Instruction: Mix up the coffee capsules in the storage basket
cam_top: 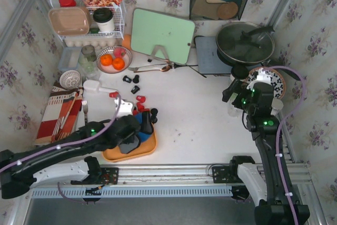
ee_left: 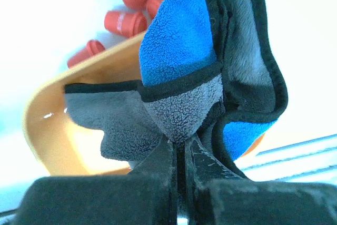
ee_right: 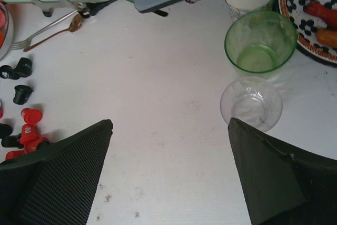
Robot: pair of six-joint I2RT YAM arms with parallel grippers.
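At the near left of the white table (cam_top: 200,125), the orange basket (cam_top: 150,150) lies under the left gripper (ee_left: 180,148), whose jaws are pinched tight on a blue and grey cloth (ee_left: 179,51) draped into the basket. To the right, the right gripper (ee_right: 169,125) hangs with its jaws wide apart above the table, near a green glass (ee_right: 260,40) and a smaller clear glass (ee_right: 251,104). The red capsules (cam_top: 140,98) and black capsules (cam_top: 131,79) lie scattered on the table just beyond the basket's far edge.

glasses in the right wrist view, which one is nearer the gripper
The clear glass; the green glass stands farther off, by the plate.
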